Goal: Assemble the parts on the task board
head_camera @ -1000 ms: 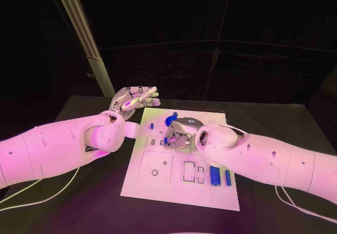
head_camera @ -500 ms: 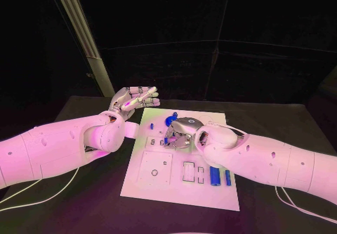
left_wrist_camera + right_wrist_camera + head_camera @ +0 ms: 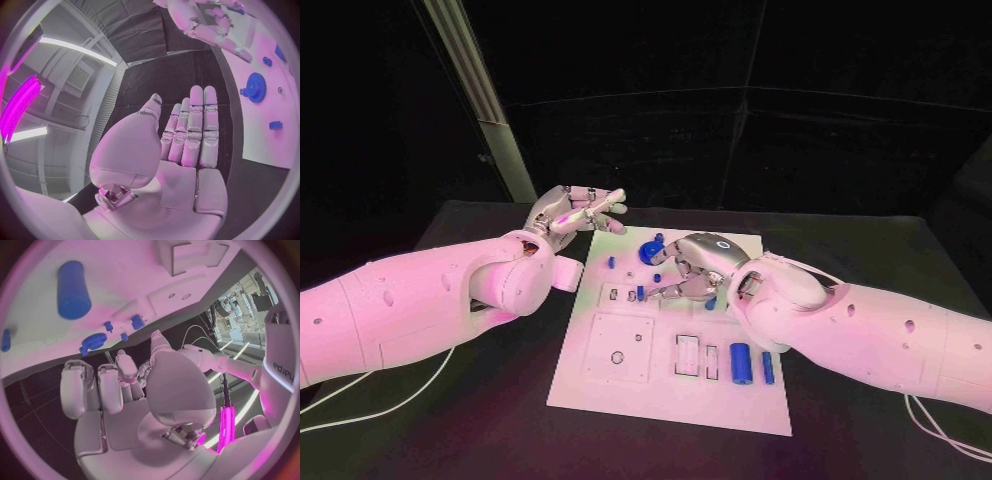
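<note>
The white task board (image 3: pixel 625 385) lies in the middle of the table. A blue gear (image 3: pixel 651 250) sits near its far end, with small blue pegs (image 3: pixel 640 293) beside it. Two blue cylinders (image 3: pixel 741 362) lie at its near right. My right hand (image 3: pixel 689 265) hovers over the board's far half, its fingers bent downward and nothing seen in them. In the right wrist view, the right hand (image 3: pixel 125 390) faces the board (image 3: pixel 125 270), a cylinder (image 3: pixel 74 289) and the gear (image 3: pixel 92 342). My left hand (image 3: pixel 574 210) is raised off the board's far left corner, with straight fingers (image 3: pixel 194 130) and nothing in it.
Two slotted white blocks (image 3: pixel 689 352) and a square plate with a hole (image 3: pixel 620 345) sit on the board's near half. A pale post (image 3: pixel 480 100) rises behind the table's far left. Bare black table lies on both sides of the board.
My right hand has moved slightly right but is still close to the small peg it was bent over. The left hand has barely moved.
</note>
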Controlling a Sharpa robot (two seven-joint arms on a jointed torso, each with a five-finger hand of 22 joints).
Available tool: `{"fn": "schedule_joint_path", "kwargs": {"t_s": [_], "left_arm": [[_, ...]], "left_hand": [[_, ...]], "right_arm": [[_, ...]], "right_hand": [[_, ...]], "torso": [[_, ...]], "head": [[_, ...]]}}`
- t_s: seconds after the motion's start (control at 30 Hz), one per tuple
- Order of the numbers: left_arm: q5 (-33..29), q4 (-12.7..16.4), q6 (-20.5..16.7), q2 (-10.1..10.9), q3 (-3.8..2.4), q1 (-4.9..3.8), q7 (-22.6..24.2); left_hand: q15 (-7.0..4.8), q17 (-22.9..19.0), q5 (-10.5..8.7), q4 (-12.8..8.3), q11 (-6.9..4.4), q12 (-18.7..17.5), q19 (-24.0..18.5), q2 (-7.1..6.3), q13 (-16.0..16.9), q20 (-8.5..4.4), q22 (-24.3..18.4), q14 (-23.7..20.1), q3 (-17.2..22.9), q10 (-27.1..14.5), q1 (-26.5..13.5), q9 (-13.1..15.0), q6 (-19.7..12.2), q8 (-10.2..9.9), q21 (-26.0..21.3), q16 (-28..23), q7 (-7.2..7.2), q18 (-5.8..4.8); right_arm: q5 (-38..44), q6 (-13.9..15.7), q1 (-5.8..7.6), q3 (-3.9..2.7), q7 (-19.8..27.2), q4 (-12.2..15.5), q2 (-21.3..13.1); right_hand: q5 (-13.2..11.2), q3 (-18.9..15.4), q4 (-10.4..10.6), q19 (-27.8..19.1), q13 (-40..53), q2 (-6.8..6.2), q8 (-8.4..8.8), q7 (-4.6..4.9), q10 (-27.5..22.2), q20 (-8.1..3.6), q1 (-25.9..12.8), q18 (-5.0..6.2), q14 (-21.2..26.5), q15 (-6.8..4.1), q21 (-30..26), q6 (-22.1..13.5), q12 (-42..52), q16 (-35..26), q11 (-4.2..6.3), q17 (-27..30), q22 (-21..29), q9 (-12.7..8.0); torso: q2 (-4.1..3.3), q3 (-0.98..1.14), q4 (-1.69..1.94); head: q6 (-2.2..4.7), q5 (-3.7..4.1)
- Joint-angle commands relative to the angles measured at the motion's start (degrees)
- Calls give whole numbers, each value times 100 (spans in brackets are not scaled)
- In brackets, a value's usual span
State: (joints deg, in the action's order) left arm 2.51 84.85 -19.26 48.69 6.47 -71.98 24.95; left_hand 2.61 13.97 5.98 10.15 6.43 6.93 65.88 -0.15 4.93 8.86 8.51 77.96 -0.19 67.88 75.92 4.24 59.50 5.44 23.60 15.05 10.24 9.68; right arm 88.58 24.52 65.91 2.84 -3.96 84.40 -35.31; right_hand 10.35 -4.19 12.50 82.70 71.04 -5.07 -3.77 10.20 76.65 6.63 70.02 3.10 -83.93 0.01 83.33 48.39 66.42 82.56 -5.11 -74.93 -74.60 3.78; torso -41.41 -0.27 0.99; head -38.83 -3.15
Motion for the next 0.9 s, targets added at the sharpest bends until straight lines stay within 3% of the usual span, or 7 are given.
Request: {"fn": "schedule_joint_path", "kwargs": {"t_s": [0.03,0.1,0.2,0.33,0.37,0.6,0.9], "left_arm": [[1249,-20,504,10,-6,-24,-1072],[1759,-34,752,23,-6,-51,-1588],[2541,-50,1210,18,-6,-135,-2416],[3348,-84,1645,-36,-6,-256,-3391],[3621,-109,1792,-77,-6,-307,-3751],[4624,-276,2167,-373,-6,-494,-4896],[5127,-644,2478,-920,75,-622,-5661]], "left_hand": [[-123,245,-38,43,-97,75,321,-1,51,-118,114,424,-69,229,-89,11,117,35,237,295,-77,98],[-288,700,-44,185,-252,251,732,12,182,-281,315,854,-171,621,-266,32,237,65,617,890,-206,89],[-421,3842,-48,457,-432,669,1009,18,572,-478,923,916,-406,991,-488,83,337,125,1432,4103,-318,45],[-563,6172,-82,526,-484,1918,1270,-3,1619,-570,3429,921,-807,801,-584,269,305,492,3628,6335,-463,-267],[-519,6665,-52,655,-493,2405,1230,252,2040,-591,4042,956,-865,550,-708,362,263,679,4099,6747,-443,-308],[-627,7603,-90,639,-645,4849,1544,387,4303,-625,5667,1204,-1227,492,-708,874,147,1586,5268,7495,-604,-503],[-707,7603,-193,639,-737,5700,1931,403,5202,-708,6701,1204,-1436,702,-829,1361,-16,2216,5864,7495,-708,-687]], "right_arm": [[-1248,389,83,-28,1104,198,-211],[-1879,205,160,-45,1324,361,-449],[-2661,-22,289,-60,1493,553,-796],[-3419,-197,451,-68,1612,683,-1209],[-3647,-220,502,-70,1638,707,-1357],[-4092,-255,609,-72,1637,669,-1769],[-4180,-326,632,-71,1526,603,-1842]], "right_hand": [[-25,-19,39,-121,-91,64,-28,-11,-86,-21,113,49,-257,40,-99,143,-102,-110,16,-7,172,25],[24,-40,-53,-415,-508,139,-11,-24,-424,-44,347,163,-113,31,-405,140,-610,-452,21,462,738,21],[52,-39,-180,-1000,-1363,273,-10,-29,-1052,-63,629,375,152,4,-1123,135,-1639,-1185,48,1353,1912,22],[50,-28,-307,-1491,-2127,405,-21,-51,-1463,-86,886,559,445,-24,-1976,169,-2506,-2190,65,2383,3094,27],[58,-75,-322,-1504,-2325,422,-18,-43,-1414,-84,914,574,428,-41,-2238,170,-2658,-2479,79,2575,3361,25],[107,-153,-334,-1366,-2534,473,-18,-64,-1330,-111,926,589,317,-46,-2459,167,-2752,-2706,83,2626,3548,25],[152,-190,-333,-1317,-2588,483,-21,-67,-1314,-118,925,588,282,-51,-2519,171,-2762,-2760,87,2614,3592,26]], "torso": [[46,7,-20],[79,21,-25],[135,34,-38],[202,54,-55],[237,65,-63],[328,96,-96],[357,120,-104]], "head": [[-11,-19],[-13,-26],[-16,-66],[-45,-100],[-52,-112],[-96,-133],[-131,-163]]}}
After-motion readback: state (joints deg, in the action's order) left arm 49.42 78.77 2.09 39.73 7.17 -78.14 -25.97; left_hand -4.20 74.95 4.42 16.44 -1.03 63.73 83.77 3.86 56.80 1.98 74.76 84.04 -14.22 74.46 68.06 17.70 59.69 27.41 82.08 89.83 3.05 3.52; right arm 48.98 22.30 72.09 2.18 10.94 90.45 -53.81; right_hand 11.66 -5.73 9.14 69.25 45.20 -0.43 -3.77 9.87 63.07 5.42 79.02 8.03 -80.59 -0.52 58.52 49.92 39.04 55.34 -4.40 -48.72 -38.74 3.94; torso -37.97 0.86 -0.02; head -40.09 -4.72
